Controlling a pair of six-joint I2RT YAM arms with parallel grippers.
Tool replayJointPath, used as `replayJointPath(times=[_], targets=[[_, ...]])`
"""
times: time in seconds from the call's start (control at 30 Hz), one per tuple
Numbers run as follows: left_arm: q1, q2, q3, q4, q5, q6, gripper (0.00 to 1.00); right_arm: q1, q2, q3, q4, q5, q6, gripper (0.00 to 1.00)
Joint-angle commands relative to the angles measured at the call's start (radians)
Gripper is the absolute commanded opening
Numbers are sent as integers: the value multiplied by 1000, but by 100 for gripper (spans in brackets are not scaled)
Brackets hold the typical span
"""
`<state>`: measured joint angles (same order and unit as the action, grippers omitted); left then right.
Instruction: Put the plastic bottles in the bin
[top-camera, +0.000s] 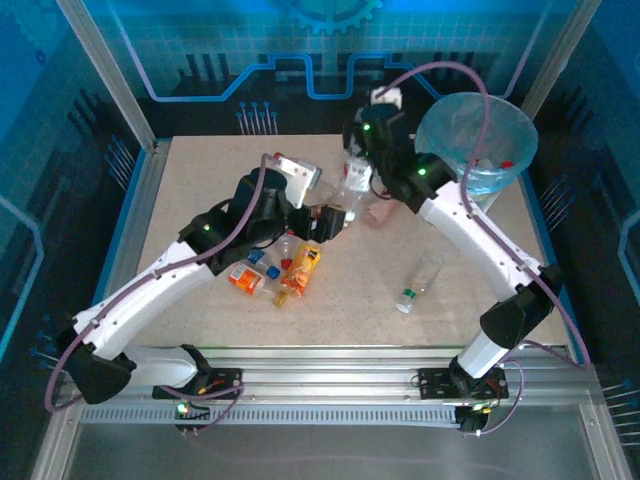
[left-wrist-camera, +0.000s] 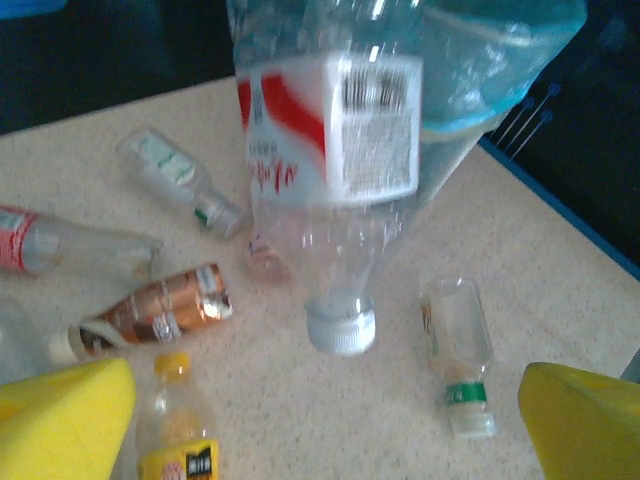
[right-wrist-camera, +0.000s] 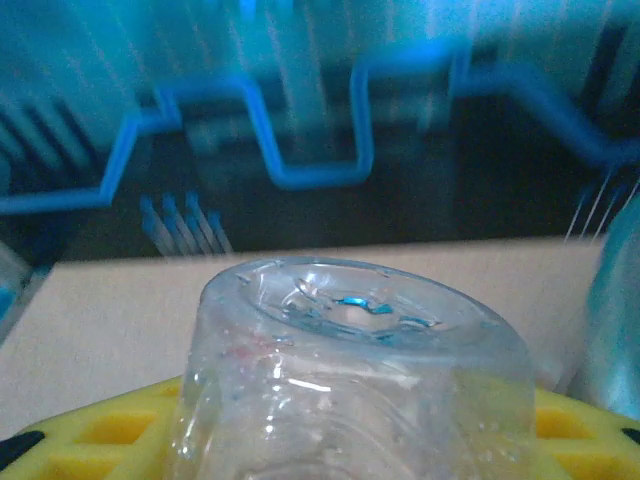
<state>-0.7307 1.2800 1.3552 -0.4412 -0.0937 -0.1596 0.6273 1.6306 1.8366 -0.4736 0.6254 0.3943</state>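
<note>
A clear plastic bottle (right-wrist-camera: 350, 380) with a red-and-white label hangs cap-down above the table (left-wrist-camera: 330, 150), just left of the bin. My right gripper (right-wrist-camera: 350, 440) is shut on it, yellow fingers (right-wrist-camera: 90, 440) at both sides of its body. From above, the bottle (top-camera: 357, 180) sits under the right gripper (top-camera: 360, 155). The bin (top-camera: 478, 140) is a round bucket lined with a light-blue bag, at the back right. My left gripper (left-wrist-camera: 330, 430) is open near the table's middle (top-camera: 335, 220), nothing between its yellow pads (left-wrist-camera: 60, 420).
Loose bottles lie on the table: a green-banded one (top-camera: 418, 283) (left-wrist-camera: 460, 350), a yellow-labelled one (top-camera: 303, 268) (left-wrist-camera: 180, 430), an orange-labelled one (top-camera: 247, 278), a brown-labelled one (left-wrist-camera: 160, 310), and a clear one (left-wrist-camera: 180, 180). Metal frame rails edge the table.
</note>
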Motion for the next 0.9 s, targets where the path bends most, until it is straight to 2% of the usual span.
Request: replayJointPath(times=[0.0,0.1,0.27,0.5,0.63,0.87], targets=[[-9,35,80,76,-3,44,99,-13,30,105,84,200,-277,57],[-7,61,118,88,7,55,99,-56,96,231,142,248,-378,57],[-7,76,113,98,5,70,99,-153,290,553,91,338,-445,57],[4,120,94,93,4,90,99,-234,522,869,118,414,-507,55],[12,141,93,100,27,69,99,-247,594,936,189,454,-604,55],[24,191,102,109,58,48,99,-266,589,917,185,457,-610,55]])
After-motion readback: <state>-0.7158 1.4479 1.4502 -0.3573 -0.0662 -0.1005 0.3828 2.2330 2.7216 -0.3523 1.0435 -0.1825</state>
